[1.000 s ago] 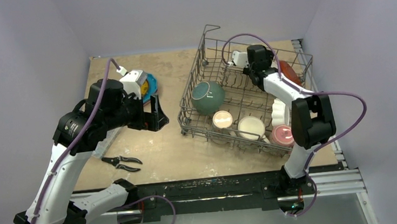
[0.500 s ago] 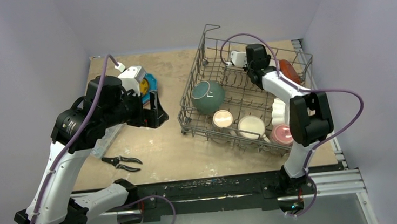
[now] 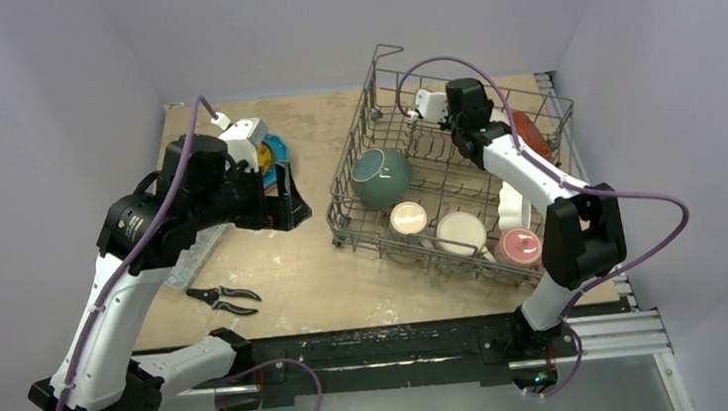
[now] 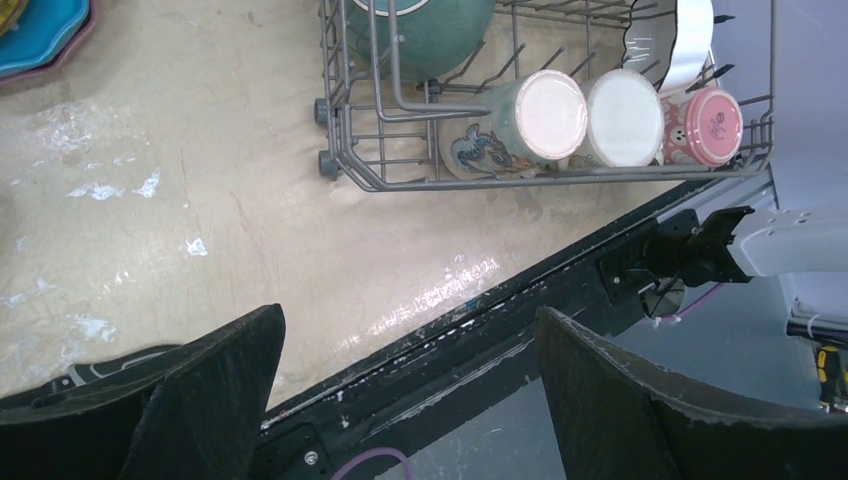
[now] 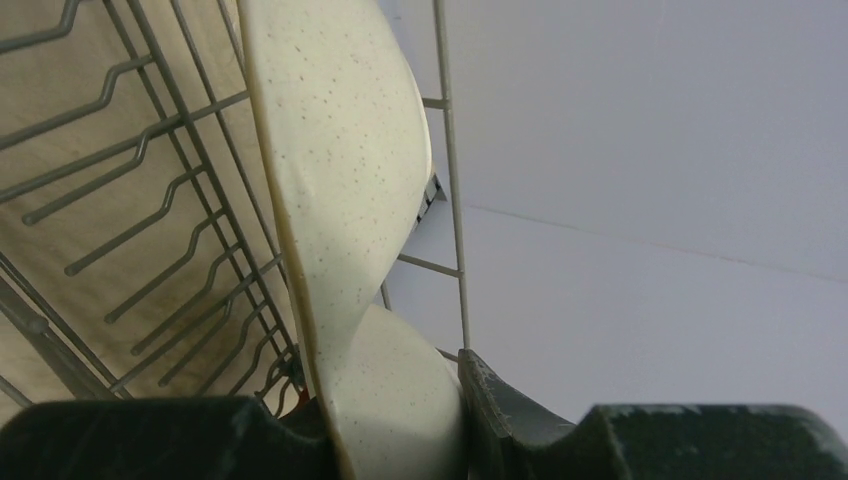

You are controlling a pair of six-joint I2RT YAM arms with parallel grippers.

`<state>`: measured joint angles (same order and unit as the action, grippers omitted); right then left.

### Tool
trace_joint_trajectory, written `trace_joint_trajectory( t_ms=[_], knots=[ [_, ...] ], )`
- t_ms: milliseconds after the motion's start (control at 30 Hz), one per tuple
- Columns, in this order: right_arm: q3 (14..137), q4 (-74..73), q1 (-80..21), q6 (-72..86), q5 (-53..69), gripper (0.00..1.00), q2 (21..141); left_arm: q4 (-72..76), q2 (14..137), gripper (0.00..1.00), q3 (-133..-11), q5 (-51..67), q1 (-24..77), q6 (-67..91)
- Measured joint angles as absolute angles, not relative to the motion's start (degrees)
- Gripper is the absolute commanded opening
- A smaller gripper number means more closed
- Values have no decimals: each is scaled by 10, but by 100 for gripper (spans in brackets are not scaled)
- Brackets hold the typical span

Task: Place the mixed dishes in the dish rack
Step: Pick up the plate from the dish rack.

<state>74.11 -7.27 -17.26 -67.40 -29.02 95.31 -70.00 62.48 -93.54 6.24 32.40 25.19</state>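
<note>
While the right gripper (image 5: 385, 420) reaches into the far part of the dish rack (image 3: 340, 203), its fingers are pinched on the rim of a cream speckled dish (image 5: 340, 190), which stands on edge over the tines, just beside a side wire of the rack. The step in hand looks like lifting this dish out; next it likely needs raising until it is clear of the rack, still held. The left gripper (image 4: 408, 315) hangs over the table left of the rack, fingers spread wide and holding nothing. A teal bowl (image 3: 382, 177) and three mugs (image 3: 460, 232) already sit in the rack, while a blue plate (image 3: 278, 153) waits at far left and pliers (image 3: 224, 297) lie near. The tabletop (image 3: 285, 262) is worn tan board with white scuffs; pale lilac walls close it in
</note>
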Motion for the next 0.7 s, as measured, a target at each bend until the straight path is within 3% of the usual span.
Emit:
trace_joint_trajectory(
  t_ms=[133, 367, 700],
  knots=[
    [786, -126, -177, -599, -293, 0, 950, -700, 630, 95, -942, 71, 324, 271],
    [889, -243, -174, -305, -271, 0, 941, -687, 645, 95, -954, 116, 307, 317],
    [900, -339, -129, 65, -100, 0, 874, -583, 657, 94, -939, 225, 259, 425]
  ],
)
